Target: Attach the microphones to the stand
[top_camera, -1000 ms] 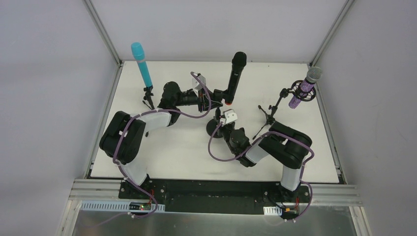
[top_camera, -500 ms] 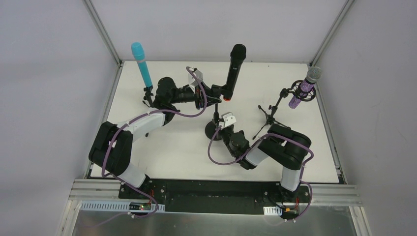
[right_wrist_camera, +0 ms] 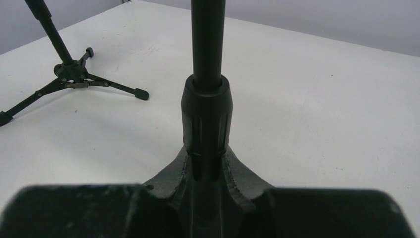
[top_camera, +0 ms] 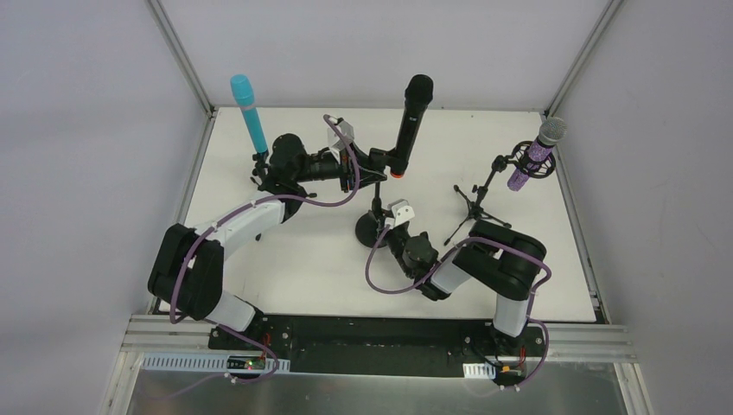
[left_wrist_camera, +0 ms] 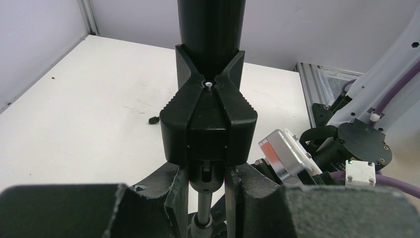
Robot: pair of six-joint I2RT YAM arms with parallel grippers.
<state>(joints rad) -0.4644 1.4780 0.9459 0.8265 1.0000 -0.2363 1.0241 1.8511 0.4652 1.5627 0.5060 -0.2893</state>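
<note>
The black microphone (top_camera: 411, 117) with its orange end ring sits tilted in a black clip (left_wrist_camera: 208, 124) on top of the middle stand (top_camera: 370, 226). My left gripper (top_camera: 373, 164) is shut on the clip's ball joint, just under the clip body, and its fingers (left_wrist_camera: 173, 191) pinch from both sides. My right gripper (top_camera: 386, 223) is shut on the stand's pole collar (right_wrist_camera: 205, 114), low by the round base. The turquoise microphone (top_camera: 245, 112) stands upright on a small stand at the far left. The purple microphone (top_camera: 540, 149) hangs in a mount on a tripod (top_camera: 471, 203).
The small stand's legs (right_wrist_camera: 69, 74) spread on the white table (top_camera: 302, 251) to the left in the right wrist view. Metal frame posts (top_camera: 186, 65) and grey walls close in the back and sides. My right arm's wrist camera (left_wrist_camera: 287, 153) sits close under the clip.
My left arm has risen, carrying the clip and black microphone slightly up. The stand's base has shifted a little left.
</note>
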